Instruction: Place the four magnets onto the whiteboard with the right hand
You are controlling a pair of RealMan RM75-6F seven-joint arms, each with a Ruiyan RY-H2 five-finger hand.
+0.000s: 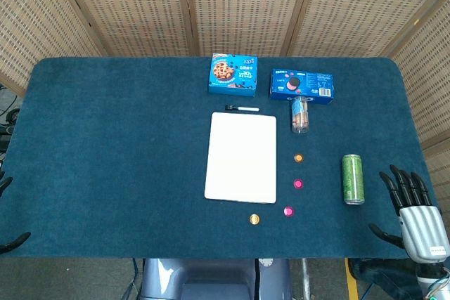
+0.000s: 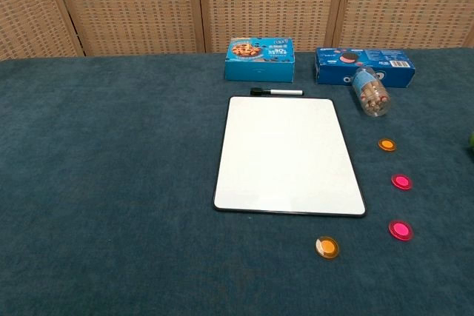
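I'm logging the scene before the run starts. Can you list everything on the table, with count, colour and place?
Flat rectangular whiteboard: 1, white with dark rim, table centre.
Round orange magnets: 2, one right of the board, one below its near right corner.
Round pink magnets: 2, right of the board, one nearer.
Thin marker pen: 1, black and white, just behind the board.
Cookie boxes: 2, blue, far edge.
Clear snack tube: 1, lying by the right box.
Drink can: 1, green, lying far right.
Tablecloth: 1, dark blue.
Right robot hand: silver and black, fingers spread, near right corner.
Left robot hand: only dark fingertips at the left edge.
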